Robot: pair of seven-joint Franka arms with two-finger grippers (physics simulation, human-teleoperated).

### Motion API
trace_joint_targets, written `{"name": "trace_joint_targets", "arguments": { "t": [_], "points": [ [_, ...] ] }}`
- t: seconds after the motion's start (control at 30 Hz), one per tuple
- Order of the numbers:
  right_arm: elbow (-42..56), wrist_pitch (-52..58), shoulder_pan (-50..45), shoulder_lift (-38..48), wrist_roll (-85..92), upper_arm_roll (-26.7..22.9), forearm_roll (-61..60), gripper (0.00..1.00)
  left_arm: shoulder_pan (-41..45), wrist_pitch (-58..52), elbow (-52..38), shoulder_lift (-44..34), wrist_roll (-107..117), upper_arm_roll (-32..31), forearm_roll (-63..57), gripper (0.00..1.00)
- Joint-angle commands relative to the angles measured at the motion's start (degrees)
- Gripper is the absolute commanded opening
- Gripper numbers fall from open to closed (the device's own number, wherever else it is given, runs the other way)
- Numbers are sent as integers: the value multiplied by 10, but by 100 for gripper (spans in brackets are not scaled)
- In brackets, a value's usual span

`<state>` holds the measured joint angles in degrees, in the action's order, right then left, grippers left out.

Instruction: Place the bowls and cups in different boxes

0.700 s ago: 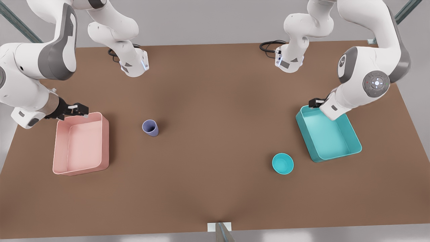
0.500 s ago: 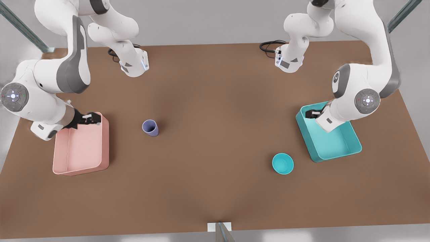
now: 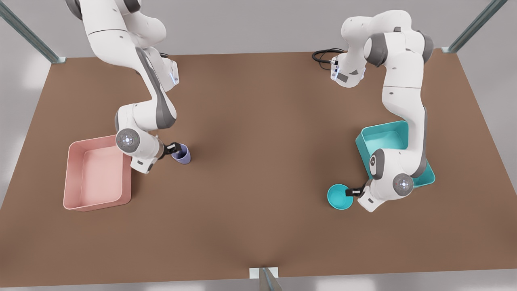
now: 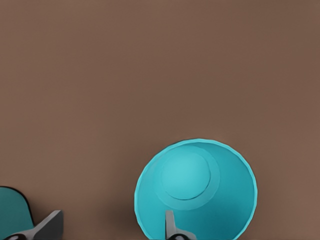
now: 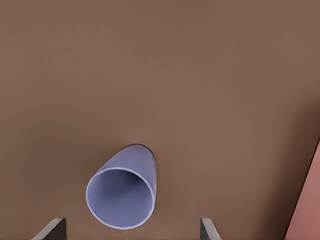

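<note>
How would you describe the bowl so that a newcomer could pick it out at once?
Find the teal box on the front view's right of the brown table. Just off its near corner sits the bowl, with the left gripper at its rim. It is round and shallow, unlike the rectangular box.

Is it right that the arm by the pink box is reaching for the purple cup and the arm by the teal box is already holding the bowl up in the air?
Not quite. The front view shows the teal bowl on the table, with the open left gripper straddling its rim beside the teal box. The open right gripper by the pink box is indeed at the purple cup.
</note>
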<state>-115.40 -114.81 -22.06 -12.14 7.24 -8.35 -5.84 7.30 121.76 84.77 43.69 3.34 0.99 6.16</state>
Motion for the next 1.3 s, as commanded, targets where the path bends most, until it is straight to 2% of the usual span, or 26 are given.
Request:
{"name": "trace_joint_targets", "arguments": {
  "t": [0.0, 0.1, 0.17, 0.2, 0.27, 0.33, 0.37, 0.4, 0.47, 0.57, 0.7, 0.8, 0.83, 0.87, 0.9, 0.93, 0.97, 1.03, 1.07, 1.1, 1.27],
  "points": [
    [-20, -86, -3, 4, -7, 0, 0, 100, 0, 71, 7, 9, -4, -2, 3, 100],
    [-50, -110, -6, 9, -7, 0, 0, 100, 0, 72, 7, 25, -4, -2, 3, 100],
    [-61, -119, -5, 6, -7, 0, 0, 100, 0, 71, 8, 25, -1, -10, 10, 94],
    [-66, -120, -4, 4, -7, 0, 0, 100, 0, 68, 11, 25, 0, -11, 25, 87],
    [-77, -122, -3, 1, -7, -1, 0, 100, 0, 65, 11, 24, 3, -15, 25, 65],
    [-83, -124, -1, 0, -7, -1, 0, 100, 0, 65, 14, 24, 8, -15, 41, 59],
    [-87, -124, -2, -4, -7, -1, 0, 100, 0, 65, 15, 24, 8, -15, 41, 44],
    [-91, -124, -3, -8, -7, -1, 0, 100, 0, 65, 15, 25, 8, -15, 58, 35],
    [-110, -143, -3, -9, -7, -1, 0, 100, 0, 63, 14, 24, 8, -15, 69, 22],
    [-123, -157, -2, -13, -7, -1, 0, 100, -5, 40, 14, 21, 7, -15, 87, 21],
    [-127, -174, -3, -32, -7, -1, 0, 100, -12, -25, 14, -34, 7, -15, 85, 21],
    [-127, -182, -3, -41, -7, 0, 0, 100, -12, -37, 14, -45, 7, -15, 84, 21],
    [-127, -182, -3, -44, -7, 0, 0, 100, -20, -82, 14, -80, 6, -9, 69, 21],
    [-127, -185, -4, -50, -7, 0, 0, 95, -44, -113, 15, -112, 4, -8, 12, 21],
    [-128, -188, -4, -52, -7, 0, 0, 81, -70, -130, 25, -136, -4, -8, 4, 21],
    [-127, -189, -5, -56, -7, 0, 0, 54, -87, -130, 55, -167, -18, 2, -21, 21],
    [-127, -189, -5, -59, -7, 0, 0, 39, -100, -130, 65, -178, -28, 12, -39, 21],
    [-120, -189, -6, -68, -7, 0, 0, 38, -119, -128, 69, -179, -76, 39, -40, 21],
    [-118, -189, -11, -68, -6, 0, 0, 32, -126, -128, 74, -179, -104, 48, -40, 21],
    [-114, -185, -11, -68, -6, 0, 0, 21, -131, -127, 97, -192, -145, 55, -41, 21],
    [-95, -166, -5, -63, 5, 0, 0, 21, -131, -108, 208, -225, -180, 68, -47, 21]
  ]
}}
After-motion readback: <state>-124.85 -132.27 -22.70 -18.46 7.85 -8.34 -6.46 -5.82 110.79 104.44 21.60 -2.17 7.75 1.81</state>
